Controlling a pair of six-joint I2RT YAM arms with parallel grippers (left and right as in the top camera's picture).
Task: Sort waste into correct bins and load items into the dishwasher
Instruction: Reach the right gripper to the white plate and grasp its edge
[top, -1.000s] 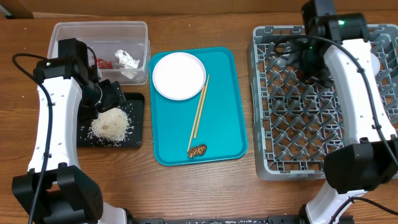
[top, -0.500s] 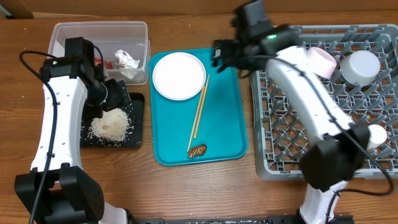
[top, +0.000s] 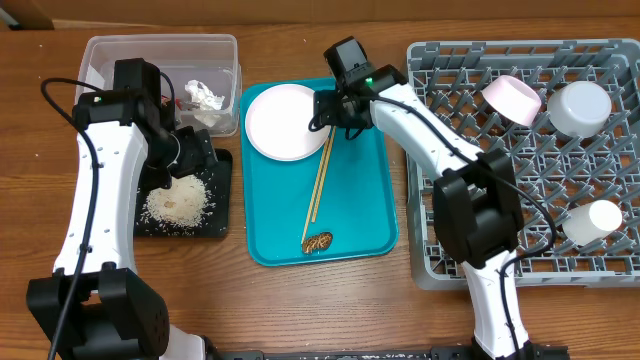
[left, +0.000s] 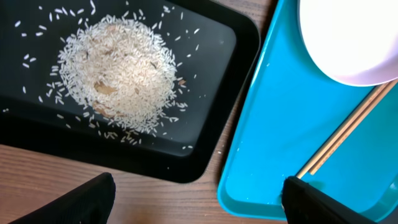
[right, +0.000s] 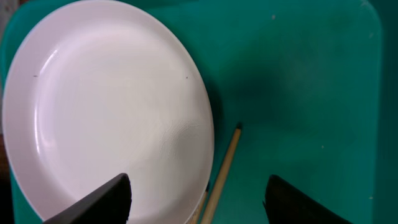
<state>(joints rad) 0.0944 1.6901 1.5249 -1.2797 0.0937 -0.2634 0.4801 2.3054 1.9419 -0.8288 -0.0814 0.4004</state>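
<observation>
A white plate (top: 287, 121) lies at the far end of the teal tray (top: 360, 200), with a pair of chopsticks (top: 320, 172) beside it and a brown food scrap (top: 317, 242) near the front. My right gripper (top: 328, 108) is open and empty, straddling the plate's right edge (right: 124, 118) and the top of the chopsticks (right: 222, 171). My left gripper (top: 195, 152) is open and empty above the black tray (top: 220, 215) with a rice pile (left: 118, 74). The grey dish rack (top: 470, 200) holds a pink bowl (top: 511, 98) and white cups.
A clear bin (top: 120, 50) at the back left holds crumpled paper (top: 205, 96) and red wrappers. White cups (top: 580, 106) sit in the rack at the right. The teal tray edge (left: 249, 180) lies close to the black tray.
My right arm swung from the dish rack leftwards to the plate on the teal tray. The pink bowl and cups came into view in the rack. My left gripper shifted slightly.
</observation>
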